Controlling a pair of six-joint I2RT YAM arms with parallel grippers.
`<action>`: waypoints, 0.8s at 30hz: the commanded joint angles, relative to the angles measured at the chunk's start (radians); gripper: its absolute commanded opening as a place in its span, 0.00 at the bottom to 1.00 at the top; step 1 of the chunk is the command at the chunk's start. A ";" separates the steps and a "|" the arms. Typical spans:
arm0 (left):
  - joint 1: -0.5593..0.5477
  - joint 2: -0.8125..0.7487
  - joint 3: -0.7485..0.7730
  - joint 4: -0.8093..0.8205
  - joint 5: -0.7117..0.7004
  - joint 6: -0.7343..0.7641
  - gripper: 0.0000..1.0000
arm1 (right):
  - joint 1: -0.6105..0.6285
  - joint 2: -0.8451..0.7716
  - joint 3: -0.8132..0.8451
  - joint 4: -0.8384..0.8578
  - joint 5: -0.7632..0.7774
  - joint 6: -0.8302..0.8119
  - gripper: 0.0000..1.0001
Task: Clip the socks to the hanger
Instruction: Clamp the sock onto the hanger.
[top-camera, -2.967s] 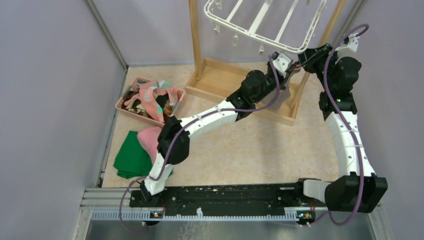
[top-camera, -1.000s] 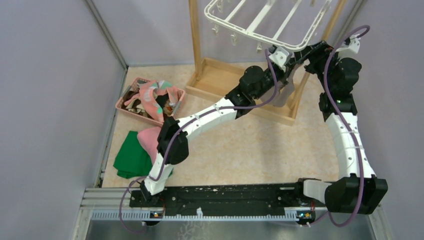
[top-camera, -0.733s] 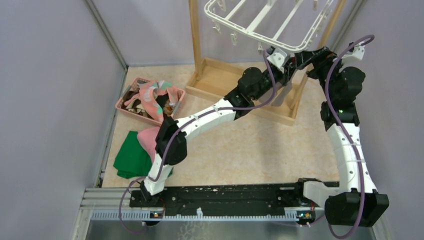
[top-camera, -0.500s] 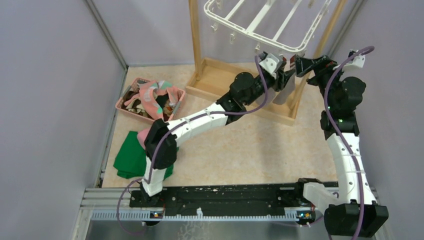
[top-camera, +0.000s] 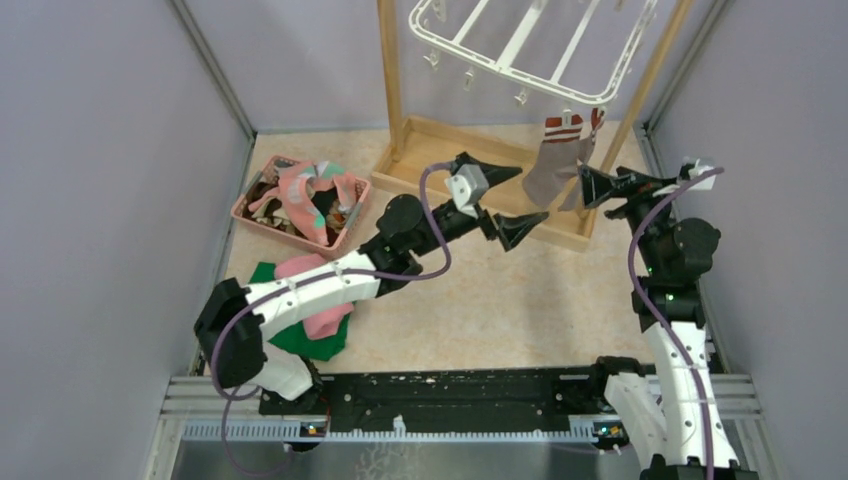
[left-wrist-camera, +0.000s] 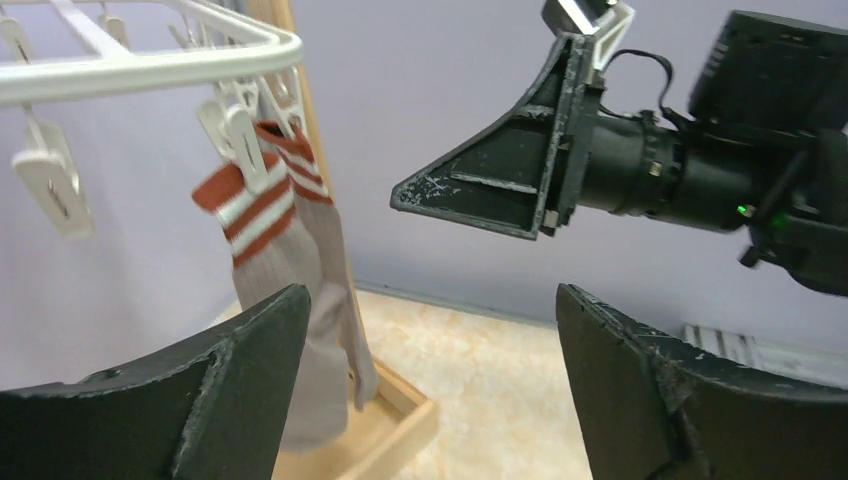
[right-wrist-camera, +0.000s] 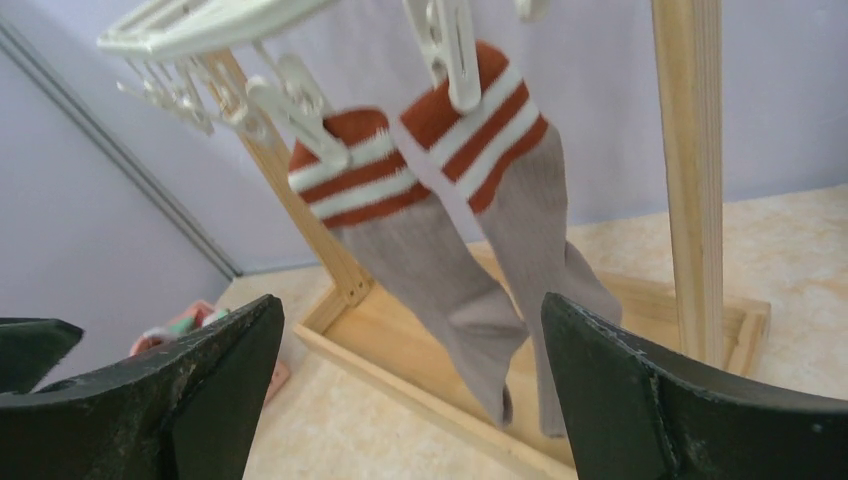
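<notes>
Striped socks (right-wrist-camera: 440, 270) hang clipped to the hanger (left-wrist-camera: 150, 66).

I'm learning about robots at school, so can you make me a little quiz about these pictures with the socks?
1. True or false: two striped-cuff socks hang from clips on the white hanger.
2. Where are the other socks? A) in the pink basket B) on a chair C) in a drawer
3. Fill in the gap: the left fingers and the right fingers are both ____ and hold nothing.

Key: 1 true; 2 A; 3 open.
</notes>
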 joint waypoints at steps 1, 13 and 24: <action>0.010 -0.145 -0.209 0.088 0.073 -0.028 0.98 | -0.008 -0.065 -0.111 0.104 -0.067 -0.093 0.99; 0.129 -0.491 -0.806 0.072 0.015 -0.148 0.99 | -0.007 -0.087 -0.400 0.383 -0.230 -0.076 0.98; 0.353 -0.559 -0.848 0.036 0.064 -0.239 0.99 | 0.046 0.019 -0.522 0.587 -0.217 -0.012 0.98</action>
